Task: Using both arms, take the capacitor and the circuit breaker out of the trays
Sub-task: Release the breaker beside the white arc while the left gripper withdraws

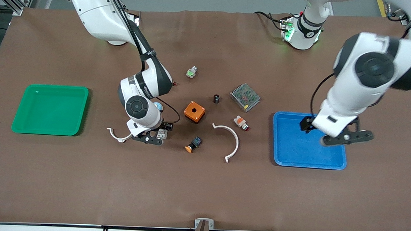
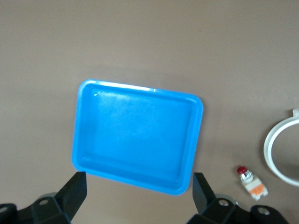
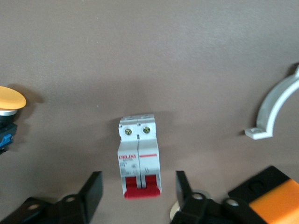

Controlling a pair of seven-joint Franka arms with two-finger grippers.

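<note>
Brown matting covers the table (image 1: 203, 190), with wide bare room along the edge nearest the front camera. The green tray (image 1: 50, 109) sits at the right arm's end, well apart from everything else. The blue tray (image 1: 293, 146) lies toward the left arm's end; the left gripper (image 1: 346, 138) hangs over it with fingers spread wide, gripping nothing, and the tray fills only the middle of its wrist view.

The right gripper (image 1: 149, 138) is low over the breaker (image 3: 138, 155), its fingers (image 3: 91, 193) set wide on either side of the block and not touching it. The breaker lies flat, long axis running between the fingers, red levers at the end nearest the wrist camera and two screw heads at the other end. A red label reading "DELIXI" shows on its pale face.

Beside this gripper lie a small white curved clip (image 1: 117, 134) and, nearer mid-table, the orange box (image 1: 194, 111) and an orange-capped button (image 1: 193, 144).

The capacitor (image 1: 216, 98) stands upright between the orange box and a metal mesh unit (image 1: 245, 97), well apart from both grippers.
</note>
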